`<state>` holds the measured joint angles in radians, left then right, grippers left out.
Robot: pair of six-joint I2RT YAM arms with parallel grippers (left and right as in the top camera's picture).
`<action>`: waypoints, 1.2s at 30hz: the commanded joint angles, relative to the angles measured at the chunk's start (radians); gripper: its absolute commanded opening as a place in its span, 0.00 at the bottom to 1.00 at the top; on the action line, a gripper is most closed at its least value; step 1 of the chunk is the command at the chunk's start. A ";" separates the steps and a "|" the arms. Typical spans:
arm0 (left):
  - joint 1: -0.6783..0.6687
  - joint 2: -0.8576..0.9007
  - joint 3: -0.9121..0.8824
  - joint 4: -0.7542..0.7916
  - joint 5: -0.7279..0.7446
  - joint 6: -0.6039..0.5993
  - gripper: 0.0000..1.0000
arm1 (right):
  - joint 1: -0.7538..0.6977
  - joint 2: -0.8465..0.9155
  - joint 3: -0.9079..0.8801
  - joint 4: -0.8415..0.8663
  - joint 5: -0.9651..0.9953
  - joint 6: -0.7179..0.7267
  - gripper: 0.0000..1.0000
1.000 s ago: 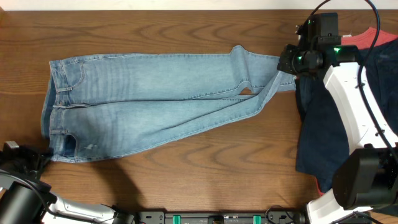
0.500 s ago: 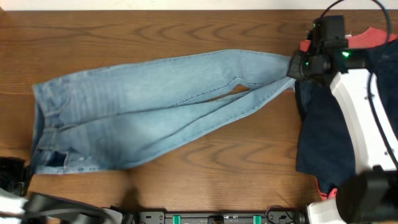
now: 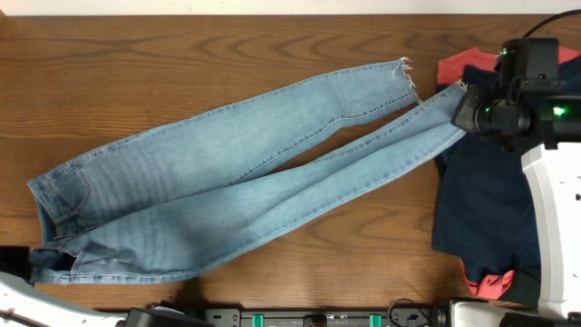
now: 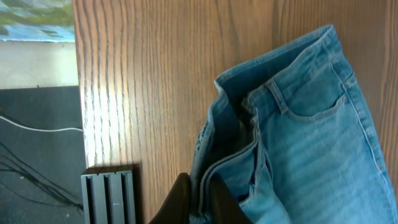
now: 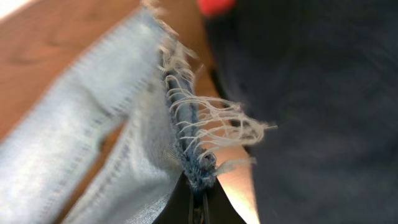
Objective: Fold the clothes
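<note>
Jeans [image 3: 236, 191], one pair: left tool [image 4: 200, 190] seemingly pinches waistband [image 4: 292, 55], right tool [image 5: 198, 190] pinches one frayed hem [image 5: 186, 115].

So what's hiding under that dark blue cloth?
A red cloth peeks out from under the dark blue cloth at its top and bottom edges. Its middle and anything else beneath are covered.

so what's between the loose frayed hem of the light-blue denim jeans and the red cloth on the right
Just a bare strip of brown wooden table separates the frayed jeans hem from the red cloth, in the overhead view.
</note>
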<state>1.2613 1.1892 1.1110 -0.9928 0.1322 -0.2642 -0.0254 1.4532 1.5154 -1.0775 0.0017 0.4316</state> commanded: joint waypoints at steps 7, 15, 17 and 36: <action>0.005 0.001 0.004 0.085 0.109 -0.097 0.06 | -0.014 0.158 0.009 0.171 -0.153 -0.025 0.01; -0.040 0.034 0.004 0.159 0.208 -0.093 0.06 | -0.010 0.373 0.081 0.204 -0.275 -0.025 0.01; -0.071 0.042 0.004 0.200 0.208 -0.100 0.06 | -0.002 0.426 0.139 0.186 -0.288 -0.024 0.01; -0.294 0.305 0.004 0.602 0.241 -0.185 0.06 | 0.040 0.825 0.489 0.293 -0.472 0.215 0.03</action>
<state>1.0031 1.4631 1.1084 -0.4263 0.3683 -0.4458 -0.0059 2.2391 1.9862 -0.8375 -0.4118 0.5976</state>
